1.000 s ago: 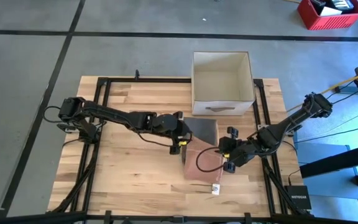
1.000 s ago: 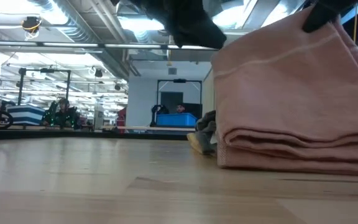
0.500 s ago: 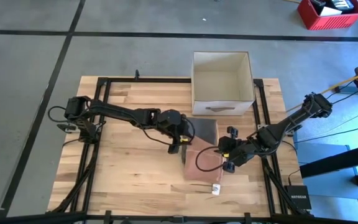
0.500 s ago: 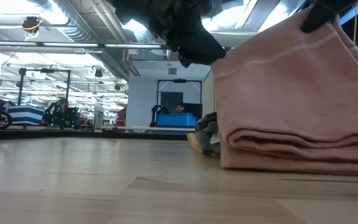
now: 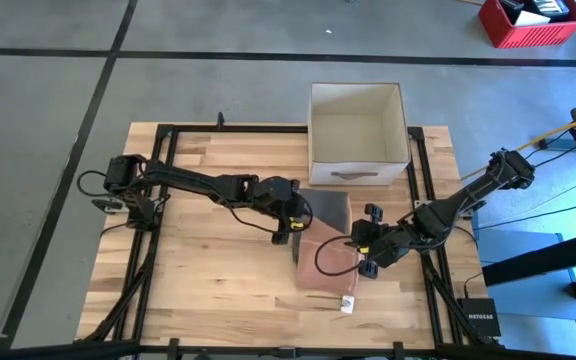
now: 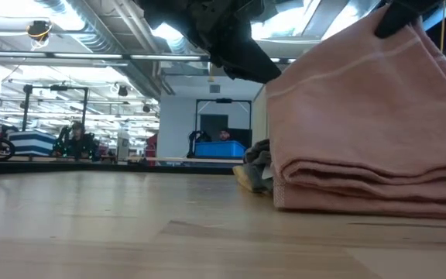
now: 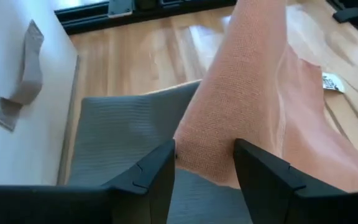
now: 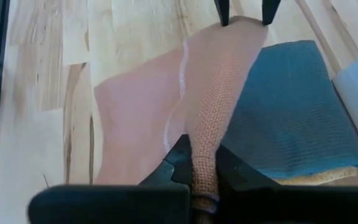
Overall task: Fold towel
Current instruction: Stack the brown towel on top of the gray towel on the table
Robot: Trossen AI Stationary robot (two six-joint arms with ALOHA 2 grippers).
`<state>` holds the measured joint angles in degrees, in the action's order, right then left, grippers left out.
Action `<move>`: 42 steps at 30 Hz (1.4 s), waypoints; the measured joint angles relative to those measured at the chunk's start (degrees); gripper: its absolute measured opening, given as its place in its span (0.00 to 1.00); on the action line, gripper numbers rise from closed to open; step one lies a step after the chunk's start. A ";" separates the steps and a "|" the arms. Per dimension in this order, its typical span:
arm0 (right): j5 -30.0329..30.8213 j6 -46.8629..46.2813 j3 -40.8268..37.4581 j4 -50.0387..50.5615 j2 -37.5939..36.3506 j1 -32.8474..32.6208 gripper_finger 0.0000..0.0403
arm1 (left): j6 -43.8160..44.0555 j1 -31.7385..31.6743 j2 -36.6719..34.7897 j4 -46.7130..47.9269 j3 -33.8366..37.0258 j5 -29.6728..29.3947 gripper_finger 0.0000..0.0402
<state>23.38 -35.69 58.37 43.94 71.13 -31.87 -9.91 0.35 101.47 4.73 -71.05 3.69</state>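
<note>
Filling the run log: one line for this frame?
stage: mid-fold | right claw: shut on pink towel, edge lifted | left claw: open at towel's far corner | grey towel: flat by box

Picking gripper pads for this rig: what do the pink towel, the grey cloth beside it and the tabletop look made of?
Pink towel: soft woven or knit fabric, probably cotton; matte, visible weave, drapes in folds. Grey cloth: similar ribbed textile, matte. Tabletop: wood planks, light, smooth with a faint sheen, like butcher block.
</note>
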 joint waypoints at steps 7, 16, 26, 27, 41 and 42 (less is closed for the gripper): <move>-0.03 0.01 0.00 -0.39 0.00 -0.01 0.05 | 0.70 -0.02 1.53 1.25 0.02 10.41 0.39; -0.01 0.02 0.02 -0.30 0.00 -0.01 0.05 | 3.08 0.12 1.03 1.84 0.02 14.01 0.14; 0.14 0.05 0.02 -0.33 0.02 -0.01 0.04 | 3.91 0.03 0.42 6.81 -1.73 15.13 0.01; 0.10 0.05 0.02 -0.30 0.02 0.00 0.04 | 4.72 0.03 0.27 8.49 -2.59 15.04 0.01; 5.66 1.94 3.61 5.29 -1.91 4.90 0.04 | 6.22 -4.39 -3.67 16.01 -7.54 8.48 0.00; 5.61 2.58 3.69 6.82 -2.14 6.15 0.04 | 6.32 -4.93 -3.67 16.01 -7.39 8.48 0.00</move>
<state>28.99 -33.11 62.05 50.77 69.00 -25.72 -3.60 -4.58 97.80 20.74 -78.44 12.17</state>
